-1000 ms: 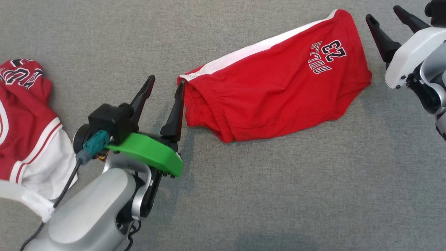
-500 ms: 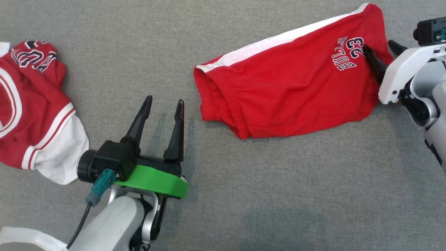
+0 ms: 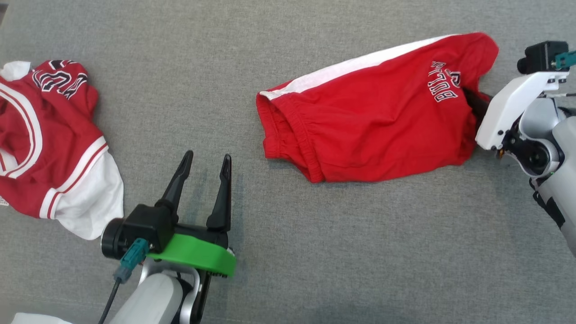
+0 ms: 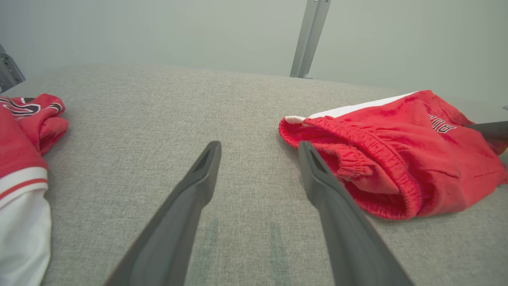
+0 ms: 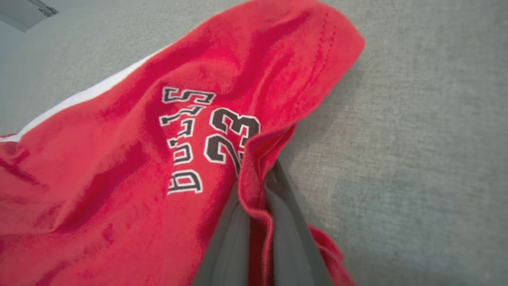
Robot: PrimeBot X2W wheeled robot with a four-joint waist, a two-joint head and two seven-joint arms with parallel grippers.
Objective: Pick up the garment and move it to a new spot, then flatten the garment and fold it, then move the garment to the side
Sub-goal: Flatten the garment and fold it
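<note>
- My right gripper is clamped on a fold of the leg hem of the red shorts, just beside the printed number. In the right wrist view the cloth is pinched between its two fingers.
- The shorts lie on the grey table in the upper right of the head view. Their long axis runs from the elastic waistband near the middle of the frame, up and rightward to the hem I hold.
- My left gripper sits lower left of centre, jaws apart and empty, fingers pointing up the frame. The waistband lies above and to the right of its tips, near but not touching (in the left wrist view it sits just past the right-hand finger).
- So each arm has its own end: the right at the hem, the left the nearer one to the waistband. I judge a two-handed carry needs the left arm to reach up and rightward first; lifting by the hem alone would likely drag the shorts.
- A red and white jersey lies bunched at the far left, well apart from the shorts.
</note>
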